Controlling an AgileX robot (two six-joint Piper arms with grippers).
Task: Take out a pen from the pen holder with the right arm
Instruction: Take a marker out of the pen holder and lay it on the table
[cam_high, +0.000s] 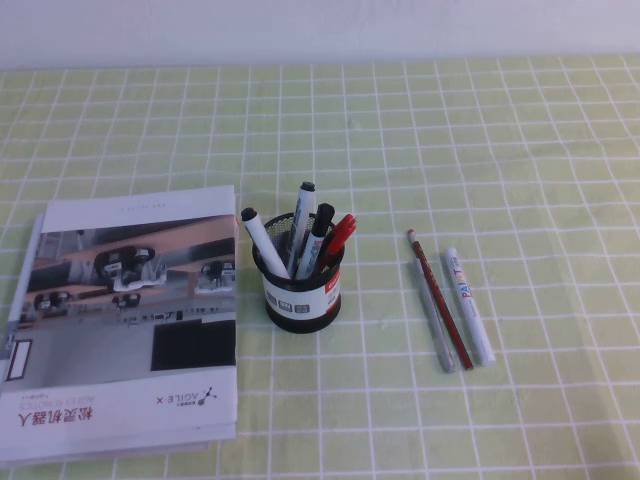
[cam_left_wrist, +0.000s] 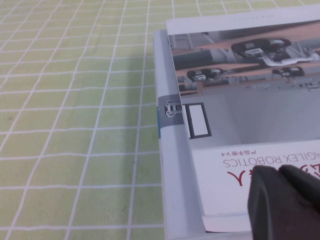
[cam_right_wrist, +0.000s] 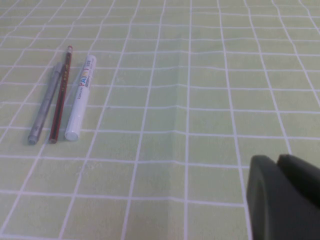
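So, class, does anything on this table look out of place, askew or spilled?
Nothing spilled or damaged. Three writing tools lie loose on the cloth right of the pen holder, not in it. The left gripper hovers over the booklets, the right gripper over bare cloth.

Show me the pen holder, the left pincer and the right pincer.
pen holder (cam_high: 300, 300): high view, front wall at the label.
left pincer (cam_left_wrist: 280, 175): left wrist view, seam between shut fingertips, over the booklet (cam_left_wrist: 240, 125).
right pincer (cam_right_wrist: 278, 162): right wrist view, seam between shut fingertips, over the tablecloth (cam_right_wrist: 175, 75).
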